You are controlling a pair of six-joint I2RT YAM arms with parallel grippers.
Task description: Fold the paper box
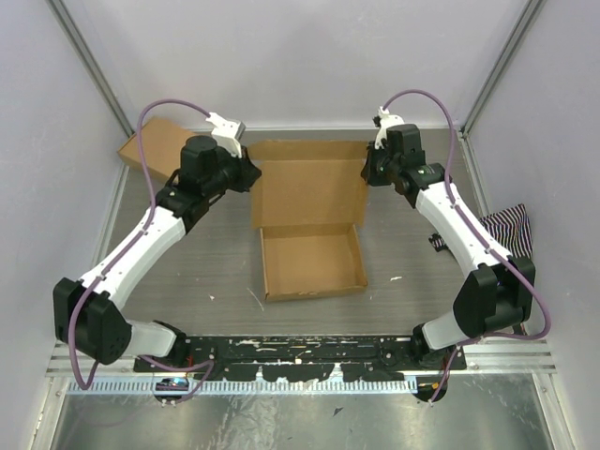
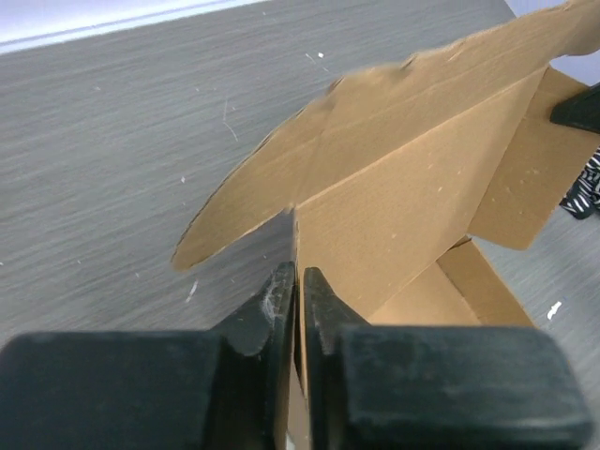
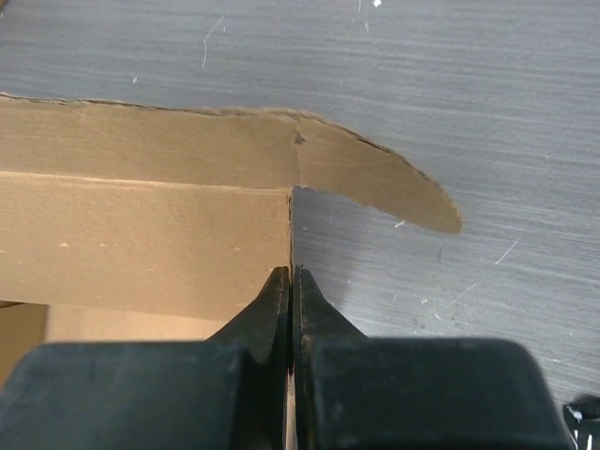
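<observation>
The paper box (image 1: 309, 216) is brown corrugated cardboard in the middle of the table. Its shallow tray (image 1: 312, 261) stands formed at the near side, and the lid panel rises behind it. My left gripper (image 1: 251, 175) is slightly open around the lid's left side flap, seen edge-on between its fingers in the left wrist view (image 2: 298, 281). My right gripper (image 1: 368, 171) is shut on the lid's right side flap, seen in the right wrist view (image 3: 292, 281). Rounded tabs (image 2: 244, 211) (image 3: 394, 187) stick out past both grippers.
A second finished brown cardboard box (image 1: 155, 145) lies at the far left behind the left arm. A black-and-white striped cloth (image 1: 509, 230) lies at the right edge. Walls close in the table on three sides.
</observation>
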